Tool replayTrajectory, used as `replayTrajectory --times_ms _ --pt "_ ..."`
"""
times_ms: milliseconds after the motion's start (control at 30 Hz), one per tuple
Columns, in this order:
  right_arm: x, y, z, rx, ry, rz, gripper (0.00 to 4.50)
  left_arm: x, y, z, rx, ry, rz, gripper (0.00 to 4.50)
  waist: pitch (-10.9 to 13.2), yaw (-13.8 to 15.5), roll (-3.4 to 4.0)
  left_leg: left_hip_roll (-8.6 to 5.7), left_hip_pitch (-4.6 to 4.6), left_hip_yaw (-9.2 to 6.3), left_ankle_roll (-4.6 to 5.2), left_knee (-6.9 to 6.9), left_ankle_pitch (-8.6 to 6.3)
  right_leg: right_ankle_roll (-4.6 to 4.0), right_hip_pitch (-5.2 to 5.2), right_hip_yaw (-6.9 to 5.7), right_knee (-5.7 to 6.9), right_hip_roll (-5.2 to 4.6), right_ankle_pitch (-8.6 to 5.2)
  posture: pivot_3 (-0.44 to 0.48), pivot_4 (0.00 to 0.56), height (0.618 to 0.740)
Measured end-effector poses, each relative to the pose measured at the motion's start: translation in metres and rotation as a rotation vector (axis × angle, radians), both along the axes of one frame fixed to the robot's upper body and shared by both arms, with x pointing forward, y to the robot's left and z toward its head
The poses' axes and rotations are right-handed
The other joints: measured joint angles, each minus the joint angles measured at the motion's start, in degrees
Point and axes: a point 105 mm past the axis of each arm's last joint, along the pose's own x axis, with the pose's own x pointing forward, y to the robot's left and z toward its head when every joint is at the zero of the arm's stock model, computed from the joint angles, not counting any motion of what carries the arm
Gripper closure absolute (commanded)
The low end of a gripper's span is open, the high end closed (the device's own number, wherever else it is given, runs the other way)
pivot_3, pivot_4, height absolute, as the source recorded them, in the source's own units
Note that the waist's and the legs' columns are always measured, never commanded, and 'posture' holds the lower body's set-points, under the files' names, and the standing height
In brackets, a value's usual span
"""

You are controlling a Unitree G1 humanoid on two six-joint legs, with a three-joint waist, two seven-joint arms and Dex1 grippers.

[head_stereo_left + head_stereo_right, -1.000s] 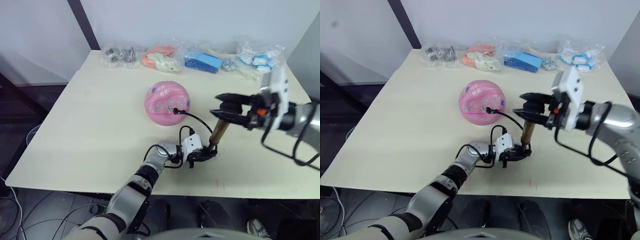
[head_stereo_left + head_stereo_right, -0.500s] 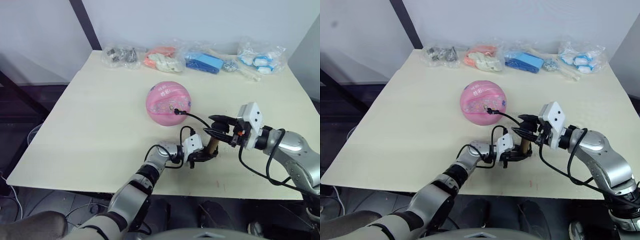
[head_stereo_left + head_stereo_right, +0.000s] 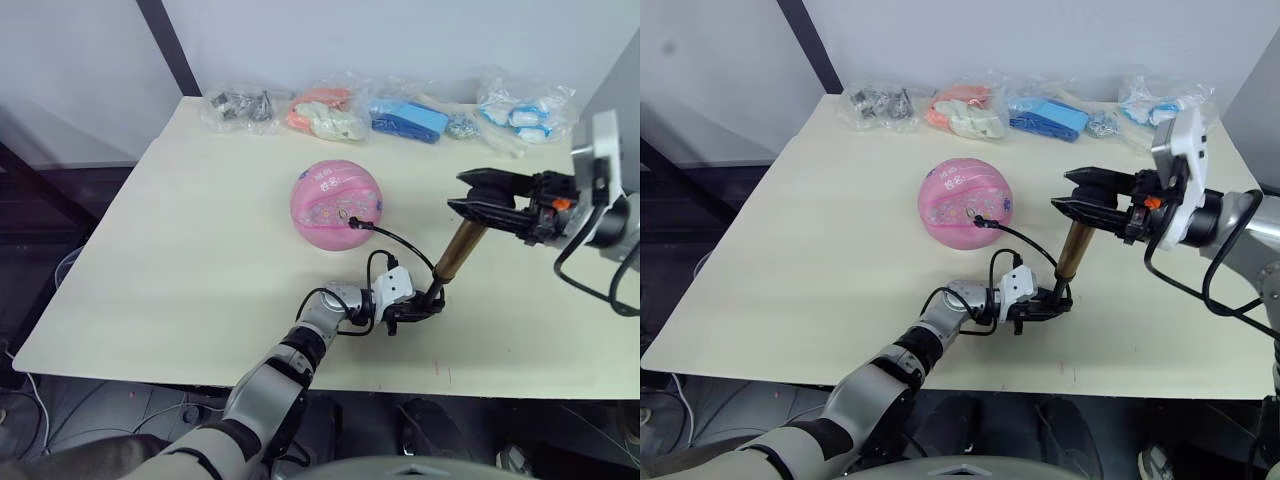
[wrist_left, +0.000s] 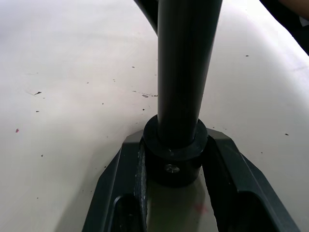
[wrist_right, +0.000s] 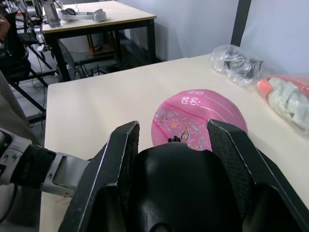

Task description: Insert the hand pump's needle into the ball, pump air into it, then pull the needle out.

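Note:
The pink ball [image 3: 335, 205] rests near the middle of the table. The hand pump's black hose [image 3: 400, 242] runs from its needle, which sits in the ball's near side [image 3: 351, 221], down to the pump's foot. The hand pump [image 3: 455, 252] stands tilted, its gold barrel raised above a black rod [image 4: 186, 67]. My left gripper [image 3: 412, 308] is shut on the black base cap [image 4: 175, 162] at the table surface. Above it, my right gripper [image 3: 490, 203] is shut on the black handle [image 5: 183, 193], to the right of the ball [image 5: 200, 118].
Clear bags line the table's far edge: dark metal parts [image 3: 240, 108], orange-pink items [image 3: 322, 114], blue items [image 3: 405, 120] and white-blue items [image 3: 522, 112]. The light table [image 3: 190, 260] has open surface left of the ball. Its near edge runs just below my left gripper.
My right gripper pushed the handle down towards the base half a second ago and has now pulled it back up and to the right. My left gripper stayed on the base.

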Motion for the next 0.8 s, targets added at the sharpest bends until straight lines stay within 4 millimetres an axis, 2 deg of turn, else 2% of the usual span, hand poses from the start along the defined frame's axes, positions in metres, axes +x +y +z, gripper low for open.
replayTrajectory --times_ms 67,133,400,533,600,800 --pt "-0.002 0.002 0.001 0.008 -0.004 0.008 2.76 0.000 0.000 0.000 -0.002 -0.002 0.000 3.38 0.0 0.1 -0.01 0.00 -0.02 -0.02 0.00 -0.02 0.00 0.00 0.00 -0.04 -0.02 0.00 0.00 0.000 0.150 0.738" --pt "-0.004 0.004 -0.008 -0.002 -0.002 0.004 2.76 -0.001 0.001 -0.001 0.000 -0.004 -0.002 3.38 0.0 0.0 -0.02 0.00 0.00 0.02 0.00 -0.03 0.00 0.01 0.01 0.00 -0.04 -0.01 -0.01 0.000 0.150 0.738" --pt "-0.001 0.022 -0.071 -0.111 0.034 -0.007 2.76 0.002 0.011 -0.001 0.015 -0.025 0.010 3.38 -0.2 -1.1 -0.22 0.09 0.28 0.10 -0.01 -0.05 0.00 0.04 0.10 0.13 0.20 0.13 -0.03 0.000 0.150 0.738" --pt "0.002 0.027 -0.090 -0.127 0.051 -0.019 2.76 0.002 0.014 -0.002 0.020 -0.026 0.014 3.38 -0.4 -1.5 -0.45 0.14 0.32 0.06 -0.01 -0.07 0.00 0.03 0.11 0.12 0.20 0.20 -0.04 0.000 0.150 0.738" --pt "0.006 0.034 -0.115 -0.128 0.084 -0.042 2.76 0.002 0.017 -0.002 0.024 -0.032 0.015 3.38 -0.5 -1.8 -0.51 0.15 0.36 0.14 -0.01 -0.09 0.00 0.02 0.10 0.21 0.21 0.20 -0.03 0.000 0.150 0.738" --pt "0.008 0.041 -0.136 -0.154 0.075 -0.062 2.76 0.002 0.019 -0.002 0.029 -0.035 0.010 3.38 -0.5 -1.8 -0.52 0.19 0.42 0.14 -0.01 -0.13 0.00 0.02 0.10 0.23 0.24 0.27 -0.03 0.000 0.150 0.738"
